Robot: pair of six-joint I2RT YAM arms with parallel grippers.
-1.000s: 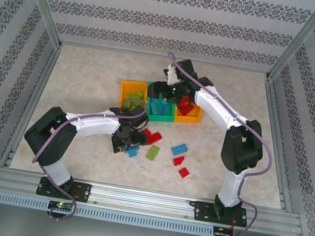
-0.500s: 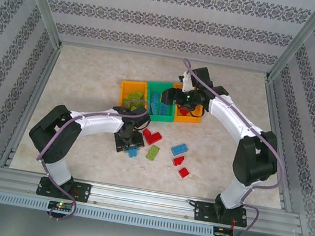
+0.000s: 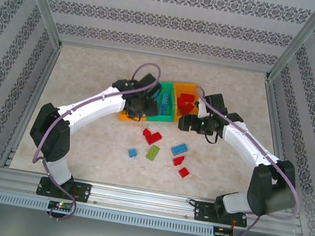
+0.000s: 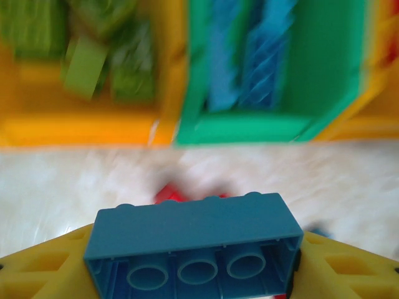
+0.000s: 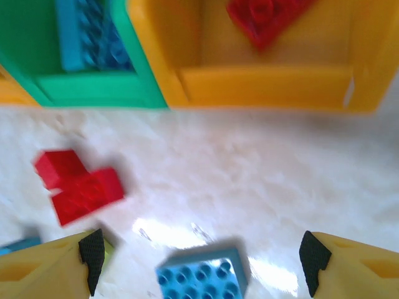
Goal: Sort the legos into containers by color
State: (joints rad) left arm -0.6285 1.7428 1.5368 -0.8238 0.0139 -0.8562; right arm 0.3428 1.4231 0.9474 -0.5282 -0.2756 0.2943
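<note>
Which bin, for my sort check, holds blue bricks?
The green middle bin: blue bricks inside. The left orange bin holds green, the right orange bin red.

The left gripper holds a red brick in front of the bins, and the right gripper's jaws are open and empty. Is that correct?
Not quite. The brick held in the left gripper is blue, not red, as the left wrist view shows. The rest of the statement stands.
</note>
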